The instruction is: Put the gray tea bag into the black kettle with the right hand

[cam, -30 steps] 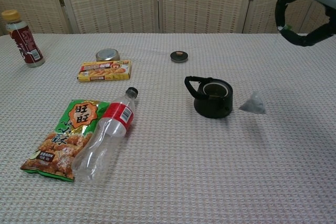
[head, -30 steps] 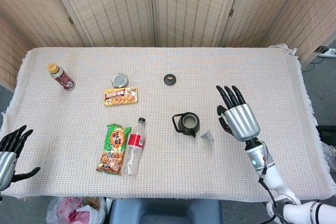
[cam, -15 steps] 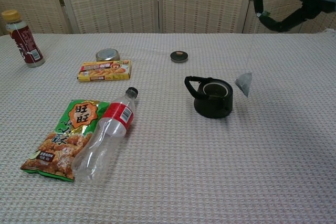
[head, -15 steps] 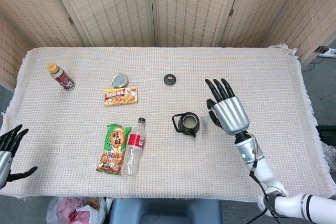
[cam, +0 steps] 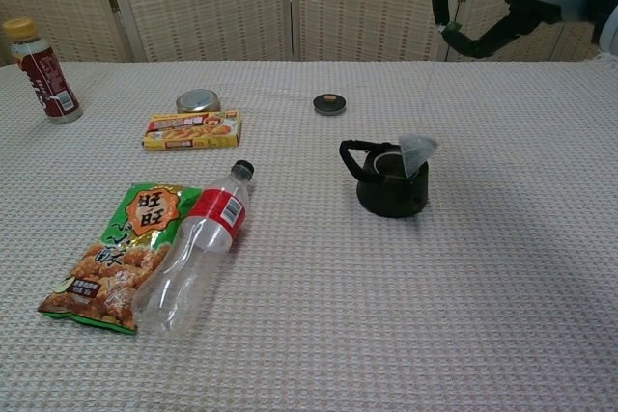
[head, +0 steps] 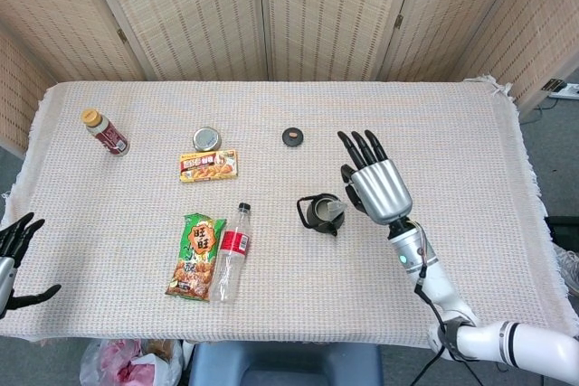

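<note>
Right hand (head: 375,189) shifted left, tea bag (cam: 416,152) now over kettle (cam: 388,179)

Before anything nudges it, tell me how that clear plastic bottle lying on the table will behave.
The clear plastic bottle lies on its side, so a sideways push would probably roll it. It looks empty, so likely light. Its body rests against the snack bag, which may stop it rolling that way.

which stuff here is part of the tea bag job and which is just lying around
Part of the job:
- gray tea bag, hanging at the kettle's rim
- black kettle, lid off
- right hand, holding the bag's string

Just lying about:
- kettle lid
- plastic bottle
- snack bag
- cracker box
- tin can
- brown drink bottle
</note>
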Controlling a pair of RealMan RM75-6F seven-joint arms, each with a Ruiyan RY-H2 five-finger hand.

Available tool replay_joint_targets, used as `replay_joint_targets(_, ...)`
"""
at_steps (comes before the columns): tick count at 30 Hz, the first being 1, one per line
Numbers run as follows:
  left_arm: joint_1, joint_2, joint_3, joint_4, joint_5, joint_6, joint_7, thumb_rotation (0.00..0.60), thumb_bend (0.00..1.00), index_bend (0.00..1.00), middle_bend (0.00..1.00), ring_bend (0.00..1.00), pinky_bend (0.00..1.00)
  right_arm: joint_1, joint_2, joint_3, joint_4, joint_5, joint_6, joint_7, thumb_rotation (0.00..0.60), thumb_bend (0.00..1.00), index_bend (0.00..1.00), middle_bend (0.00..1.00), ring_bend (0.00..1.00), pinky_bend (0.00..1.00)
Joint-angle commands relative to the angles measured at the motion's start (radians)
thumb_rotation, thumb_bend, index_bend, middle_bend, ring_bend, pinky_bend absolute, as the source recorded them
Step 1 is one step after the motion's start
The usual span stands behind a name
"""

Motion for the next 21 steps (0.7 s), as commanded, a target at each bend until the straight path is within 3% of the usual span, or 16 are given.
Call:
replay_joint_targets(1, -0.002, 0.002, -0.001, 0.004, -0.002, -0.003, -0.009, 0.6, 0.12, 0.0, 0.0, 0.0, 0.11, 0.014, -0.014, 0.0, 0.017, 0.012, -0.01, -0.005, 0.6, 0.4, 0.58, 0.03, 0.0, 0.0)
replay_joint_targets(21, 0.003, 0.008, -0.006, 0.017, -0.014, -0.002, -0.045, 0.6, 0.12, 0.0, 0.0, 0.0, 0.11, 0.085, -0.079, -0.016, 0.083, 0.033, -0.055, -0.002, 0.6, 0.4, 0.58, 0.03, 0.0, 0.0)
